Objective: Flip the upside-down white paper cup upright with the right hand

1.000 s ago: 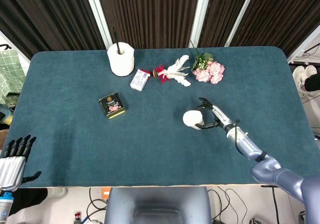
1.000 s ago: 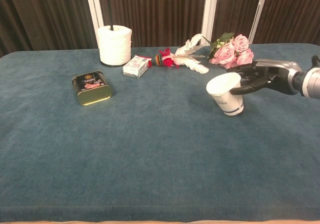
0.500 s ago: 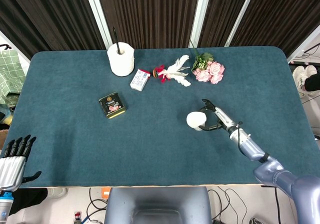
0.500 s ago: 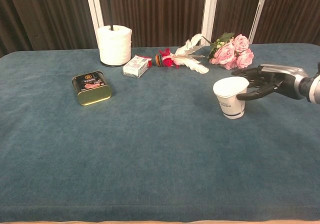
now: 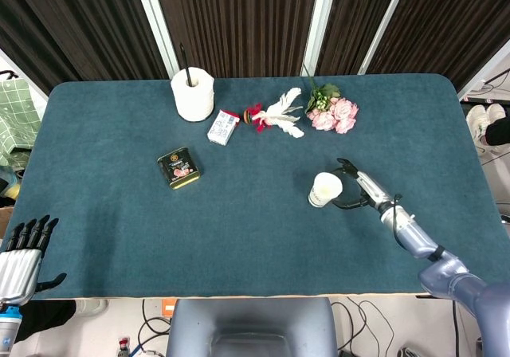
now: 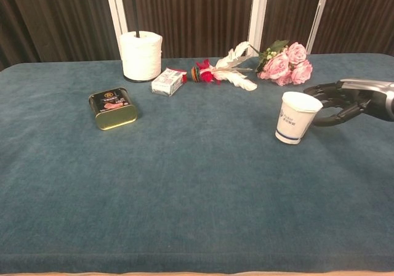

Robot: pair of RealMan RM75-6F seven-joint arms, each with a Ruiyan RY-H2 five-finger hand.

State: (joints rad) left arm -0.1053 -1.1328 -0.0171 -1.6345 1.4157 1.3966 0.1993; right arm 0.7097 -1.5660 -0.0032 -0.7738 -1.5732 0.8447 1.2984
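White paper cup (image 6: 297,117) mouth-up, tilted, base on the table (image 6: 184,183).
Right hand (image 6: 337,102) fingers curl open beside its rim, seemingly steadying it, grip unclear; left hand (image 5: 22,257) idle, fingers straight.

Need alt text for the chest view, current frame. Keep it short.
A white paper cup stands mouth-up, tilted slightly, on a teal table, with the robot's right hand beside its rim, fingers spread. Along the far edge sit a paper towel roll, a small box, a feather toy and pink roses; a tin lies at left.
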